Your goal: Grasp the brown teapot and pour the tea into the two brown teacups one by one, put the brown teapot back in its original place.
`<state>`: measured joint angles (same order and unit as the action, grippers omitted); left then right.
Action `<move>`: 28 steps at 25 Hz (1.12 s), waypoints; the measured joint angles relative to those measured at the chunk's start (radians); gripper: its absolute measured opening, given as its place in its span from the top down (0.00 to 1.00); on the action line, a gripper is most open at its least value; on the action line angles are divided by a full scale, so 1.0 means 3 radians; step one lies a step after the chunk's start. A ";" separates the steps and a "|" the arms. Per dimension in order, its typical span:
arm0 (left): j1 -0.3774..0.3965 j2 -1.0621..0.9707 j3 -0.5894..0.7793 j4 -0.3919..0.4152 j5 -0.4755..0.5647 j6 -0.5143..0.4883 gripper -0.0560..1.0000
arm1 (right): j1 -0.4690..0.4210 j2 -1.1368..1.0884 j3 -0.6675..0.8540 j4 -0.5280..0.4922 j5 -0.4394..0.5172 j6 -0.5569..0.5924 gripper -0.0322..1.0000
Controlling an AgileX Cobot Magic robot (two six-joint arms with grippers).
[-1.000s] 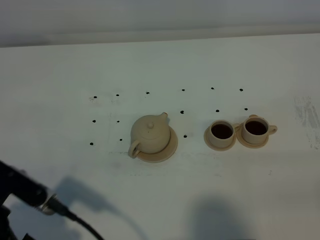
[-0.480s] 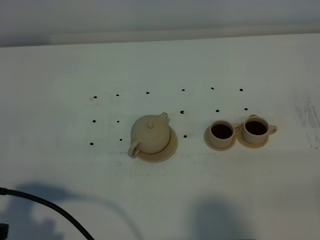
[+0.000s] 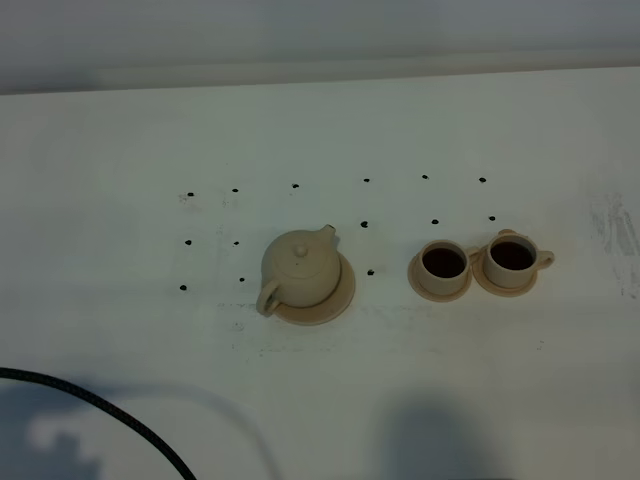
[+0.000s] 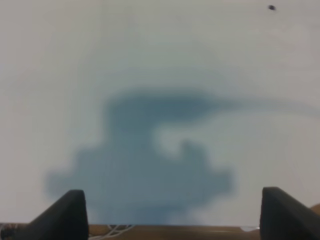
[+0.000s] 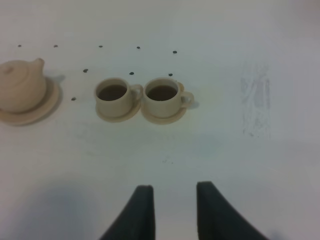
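Since both cups already hold dark tea, the pouring looks finished and the layout reads as a completed setting. Taking the teapot (image 3: 299,268) as landmark: left of it and nearer the front edge, the left claw (image 4: 172,212) stands wide apart over bare counter (image 3: 120,130), holding nothing, clear of the crockery. The teapot sits upright on its large saucer (image 3: 342,290), apparently returned there. Right of it, apart, stand the two cups (image 3: 443,264) (image 3: 512,260) on their own saucers, side by side and filled. Right and forward of the teapot, the right claw (image 5: 172,192) hangs empty, tips narrowly parted.
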<state>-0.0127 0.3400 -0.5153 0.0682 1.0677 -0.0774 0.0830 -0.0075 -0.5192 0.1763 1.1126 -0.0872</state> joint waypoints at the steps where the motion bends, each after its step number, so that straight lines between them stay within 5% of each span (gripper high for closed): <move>1: 0.0031 -0.0014 0.0003 0.0000 0.0000 0.0000 0.31 | 0.0000 0.0000 0.0000 0.0000 0.0000 0.0000 0.77; 28: 0.0265 -0.1147 0.0026 0.0089 0.0006 0.0041 0.31 | 0.0000 0.0000 0.0000 0.0000 0.0000 0.0000 0.77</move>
<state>0.0668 -0.0042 -0.5075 0.0950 1.0694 -0.0652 0.0830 -0.0075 -0.5192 0.1763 1.1126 -0.0872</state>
